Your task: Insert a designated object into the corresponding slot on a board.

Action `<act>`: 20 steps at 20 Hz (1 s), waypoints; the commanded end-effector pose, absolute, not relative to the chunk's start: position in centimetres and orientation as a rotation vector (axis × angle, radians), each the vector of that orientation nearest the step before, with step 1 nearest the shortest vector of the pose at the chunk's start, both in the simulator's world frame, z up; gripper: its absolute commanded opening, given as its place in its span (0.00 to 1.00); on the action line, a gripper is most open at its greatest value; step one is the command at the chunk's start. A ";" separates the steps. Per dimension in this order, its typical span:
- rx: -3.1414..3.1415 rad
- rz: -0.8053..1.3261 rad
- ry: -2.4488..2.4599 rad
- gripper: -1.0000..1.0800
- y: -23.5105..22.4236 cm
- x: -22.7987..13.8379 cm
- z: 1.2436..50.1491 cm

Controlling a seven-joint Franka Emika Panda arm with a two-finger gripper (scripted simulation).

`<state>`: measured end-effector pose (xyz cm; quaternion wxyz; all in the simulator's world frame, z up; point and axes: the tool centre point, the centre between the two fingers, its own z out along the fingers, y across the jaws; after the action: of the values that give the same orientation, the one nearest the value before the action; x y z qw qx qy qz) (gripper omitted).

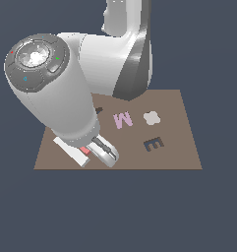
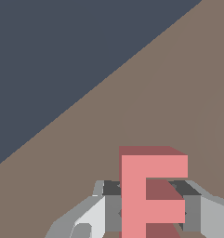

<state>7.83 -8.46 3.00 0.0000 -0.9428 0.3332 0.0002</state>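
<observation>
- The gripper [image 1: 90, 151] sits low in the lower left of the exterior view, at the front left corner of the brown board [image 1: 184, 157], below the bulky white arm [image 1: 66, 93] that fills the upper left of the frame.
- In the wrist view the gripper [image 2: 148, 207] is clamped on the salmon-red E block [image 2: 141, 195]: grey pads [image 2: 112, 211] press against the letter from both sides, and the block stands up between them with its top and middle bars showing; its lowest part is cut off by the frame edge.
- In the exterior view only a small red patch of the E block [image 1: 85, 150] shows, between the white fingers [image 1: 73, 151] and just under the wrist.
- Whether the block touches the board cannot be told from either view.
- The dark E-shaped slot [image 1: 153, 144] lies on the board toward the right of centre in the exterior view, well apart from the gripper and the held block.
- A pale purple M [image 1: 122, 119] lies on the board above and left of the slot, roughly mid-frame.
- A pale flower-shaped patch [image 1: 152, 118] sits just right of the M, directly above the slot.
- A small dark mark [image 1: 99, 110] peeks out beside the arm, left of the M; its shape is mostly hidden.
- The board rests on a plain dark blue-grey surface [image 1: 118, 211], which also fills the upper left of the wrist view.
</observation>
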 end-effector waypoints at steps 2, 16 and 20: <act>-2.982 0.000 0.989 0.00 -8.3 8.2 3.0; -3.112 0.000 0.429 0.00 -6.7 11.5 3.2; -3.137 0.000 0.172 0.00 -5.5 12.7 3.3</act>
<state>12.24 -6.00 3.23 0.0000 -0.9962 0.0868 0.0000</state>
